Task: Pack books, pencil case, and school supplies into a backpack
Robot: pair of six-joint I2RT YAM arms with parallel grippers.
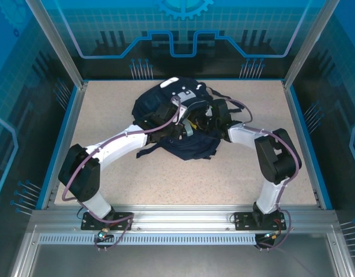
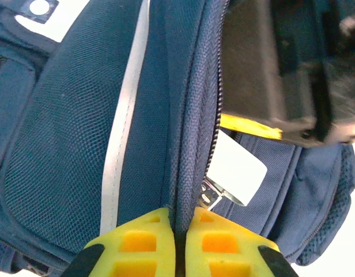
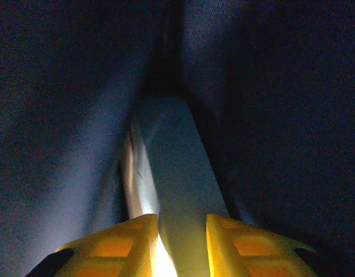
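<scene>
Left end effector (image 2: 178, 222) is pinched shut on the backpack (image 2: 62, 133), gripping its fabric edge beside the zipper (image 2: 215, 104). Right end effector (image 3: 182, 224) sits inside the dark backpack, its fingers (image 3: 131, 236) pressed against both faces of a thin book (image 3: 177, 156) held edge-on. The backpack lies on the table (image 1: 108, 167), toward its far side.

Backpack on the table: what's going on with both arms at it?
The left gripper is shut on the edge of the large navy-blue fabric backpack, beside its zipper, at the opening. The right gripper is inside the dark bag with a thin pale flat item between its fingers, likely a book. Whether it grips it is unclear.
</scene>
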